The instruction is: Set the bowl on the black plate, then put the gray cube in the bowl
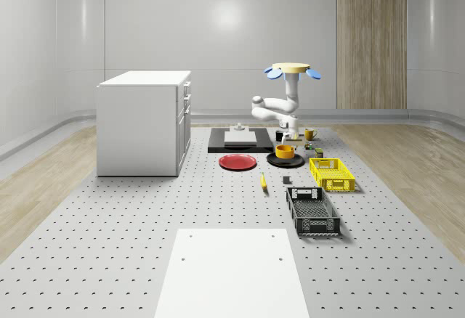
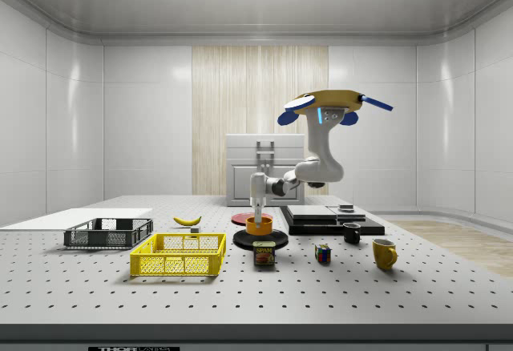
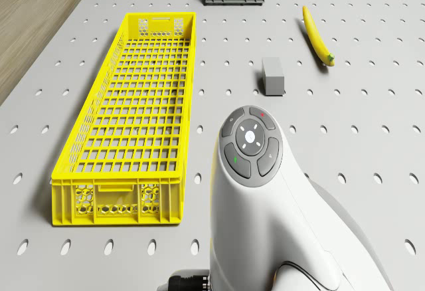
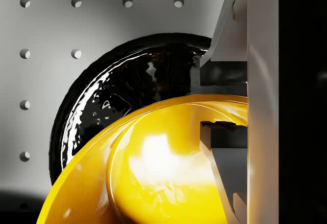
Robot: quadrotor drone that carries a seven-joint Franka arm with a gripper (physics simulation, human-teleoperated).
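Drone point(image 2: 329, 102) hovers above the table point(image 1: 109, 260), behind the black plate point(image 1: 285, 161), arm point(image 1: 275, 107) bent down toward it. Gripper point(image 2: 258, 209) sits at the bowl point(image 2: 259, 225), 1 finger point(image 4: 217, 152) inside the rim and the other point(image 4: 219, 45) outside, open around the bowl wall. Bowl is over the plate; the wrist view shows the plate point(image 4: 127, 86) under the yellow bowl point(image 4: 153, 173), but contact between them cannot be told. Gray cube point(image 3: 273, 76) lies on the table apart from the plate, between the yellow crate point(image 3: 133, 125) and the banana point(image 3: 317, 35). Also in the whole-scene view: red plate point(image 1: 237, 162) left of the black one, black crate point(image 1: 312, 210) nearer the camera, white cabinet point(image 1: 144, 122) on the left. Side view shows a can point(image 2: 264, 253), Rubik's cube point(image 2: 322, 254) and 2 mugs point(image 2: 384, 253) near the plate.
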